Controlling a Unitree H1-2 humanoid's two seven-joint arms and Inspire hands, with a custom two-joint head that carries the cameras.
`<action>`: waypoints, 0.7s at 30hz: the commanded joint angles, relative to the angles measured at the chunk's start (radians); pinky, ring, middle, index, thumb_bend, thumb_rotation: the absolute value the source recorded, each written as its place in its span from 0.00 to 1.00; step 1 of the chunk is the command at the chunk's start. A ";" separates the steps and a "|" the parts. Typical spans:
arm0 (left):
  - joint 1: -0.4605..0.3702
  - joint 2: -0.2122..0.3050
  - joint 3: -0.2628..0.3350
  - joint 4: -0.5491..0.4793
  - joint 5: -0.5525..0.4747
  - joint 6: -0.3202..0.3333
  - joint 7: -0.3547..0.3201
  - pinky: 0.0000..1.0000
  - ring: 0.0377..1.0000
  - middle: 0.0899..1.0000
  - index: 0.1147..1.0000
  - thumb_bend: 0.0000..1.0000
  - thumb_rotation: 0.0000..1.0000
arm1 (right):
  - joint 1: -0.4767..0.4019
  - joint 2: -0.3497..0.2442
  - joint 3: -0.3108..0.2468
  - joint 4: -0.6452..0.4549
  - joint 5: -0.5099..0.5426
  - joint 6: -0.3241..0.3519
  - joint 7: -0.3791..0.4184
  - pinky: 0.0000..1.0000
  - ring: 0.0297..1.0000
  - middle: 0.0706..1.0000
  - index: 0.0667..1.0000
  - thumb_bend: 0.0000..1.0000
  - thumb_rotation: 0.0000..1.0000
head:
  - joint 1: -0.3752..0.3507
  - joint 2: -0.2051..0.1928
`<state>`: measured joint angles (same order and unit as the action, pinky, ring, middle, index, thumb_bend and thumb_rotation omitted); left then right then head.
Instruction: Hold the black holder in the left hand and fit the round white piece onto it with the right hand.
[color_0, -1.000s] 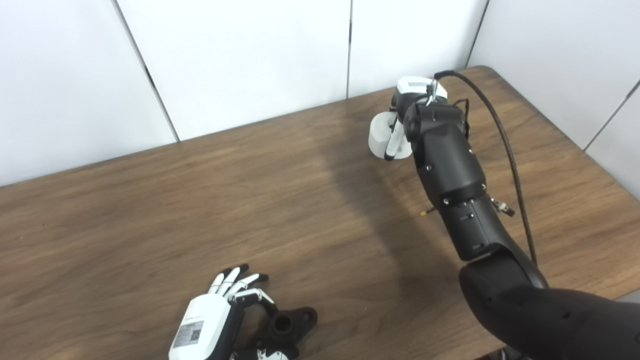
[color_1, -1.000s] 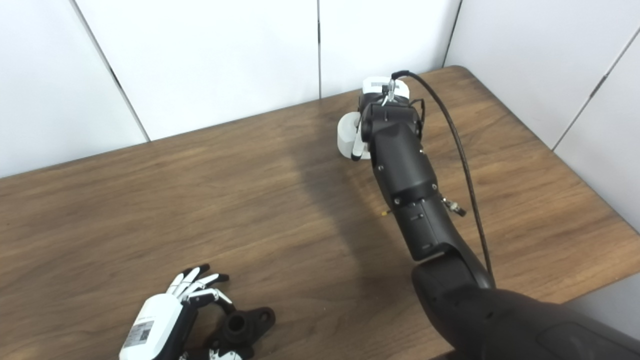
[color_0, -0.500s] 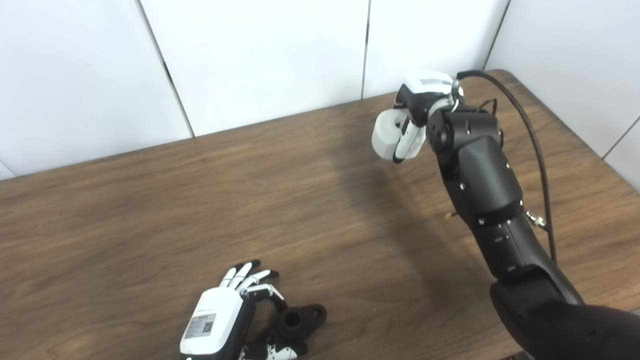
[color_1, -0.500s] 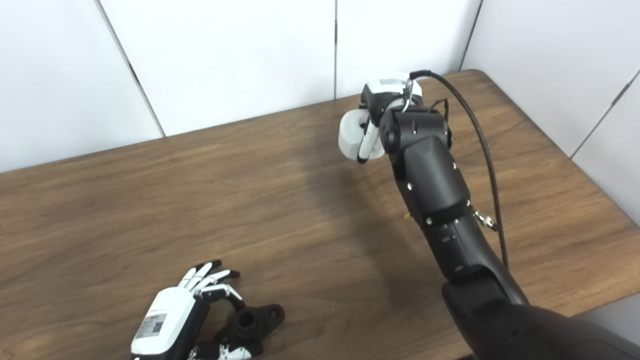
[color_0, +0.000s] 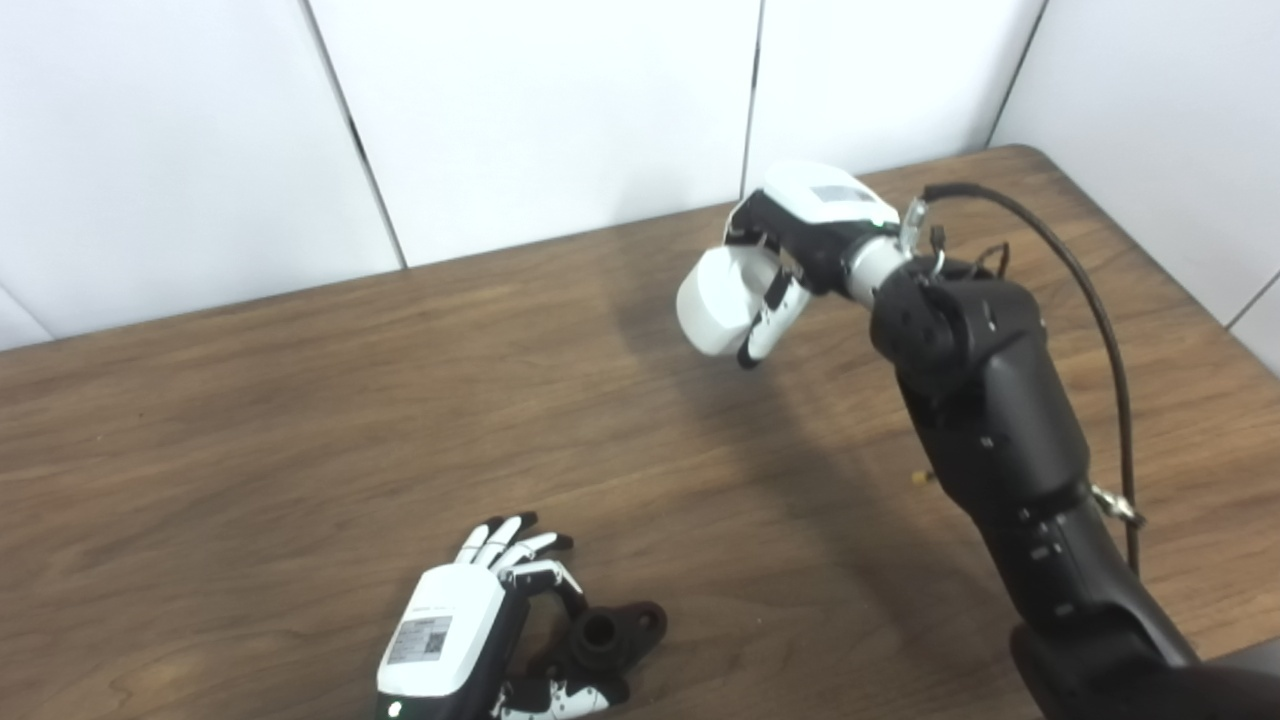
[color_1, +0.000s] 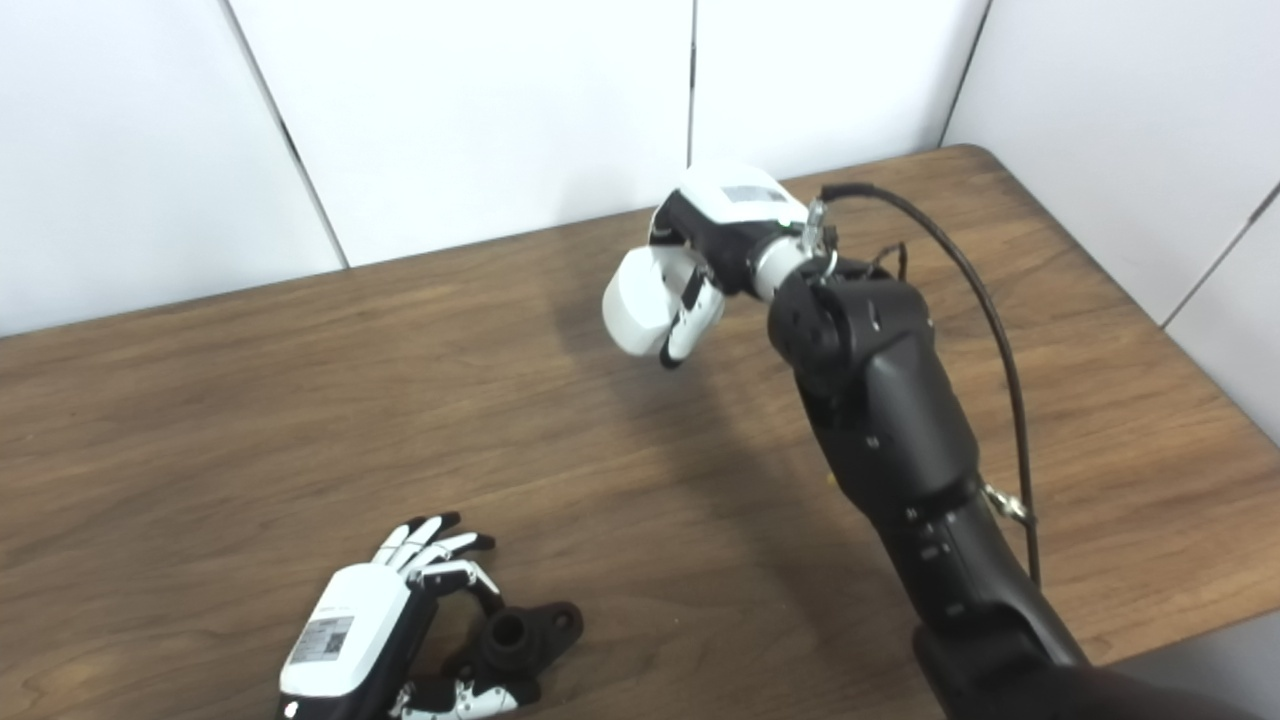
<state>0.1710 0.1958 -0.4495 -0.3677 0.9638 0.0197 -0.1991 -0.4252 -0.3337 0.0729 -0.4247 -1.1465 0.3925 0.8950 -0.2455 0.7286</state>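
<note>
Both of my hands are working: my right hand (color_0: 775, 255), gripping the round white plastic piece (color_0: 712, 300), is carrying it up off the brown wooden worktop (color_0: 300, 420) and leftward toward the black flanged holder (color_0: 605, 640), so fitting is coming next. My left hand (color_1: 380, 625) is curling loosely round that holder, low on the worktop. Neither eye view is showing whether that grip is firm.

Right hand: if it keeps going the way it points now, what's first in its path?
Probably nothing solid: the right hand, shut on the round white piece, points left and downward, so bare table comes first. The black holder looks nearer; depth is unclear.
</note>
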 joint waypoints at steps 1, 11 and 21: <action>0.002 0.001 -0.018 0.048 0.043 0.019 -0.031 0.97 0.94 0.81 0.42 0.51 0.06 | -0.054 -0.019 0.009 -0.079 -0.011 0.003 0.043 0.83 0.54 0.42 0.46 0.53 0.00 | 0.004 0.001; -0.011 -0.026 -0.038 0.045 0.063 0.040 -0.043 0.97 0.93 0.81 0.42 0.52 0.06 | -0.087 -0.023 0.049 -0.305 -0.045 0.011 0.351 0.56 0.42 0.38 0.48 0.53 0.00 | 0.048 0.033; -0.027 -0.040 -0.057 0.042 0.083 0.061 -0.047 0.97 0.92 0.80 0.42 0.51 0.06 | -0.109 -0.095 0.186 -0.457 -0.034 0.067 0.375 0.91 0.64 0.43 0.47 0.53 0.00 | 0.064 0.061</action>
<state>0.1461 0.1568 -0.4872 -0.3569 1.0045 0.0663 -0.2048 -0.4756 -0.4079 0.2620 -0.8472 -1.1796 0.4198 1.1650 -0.1810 0.7885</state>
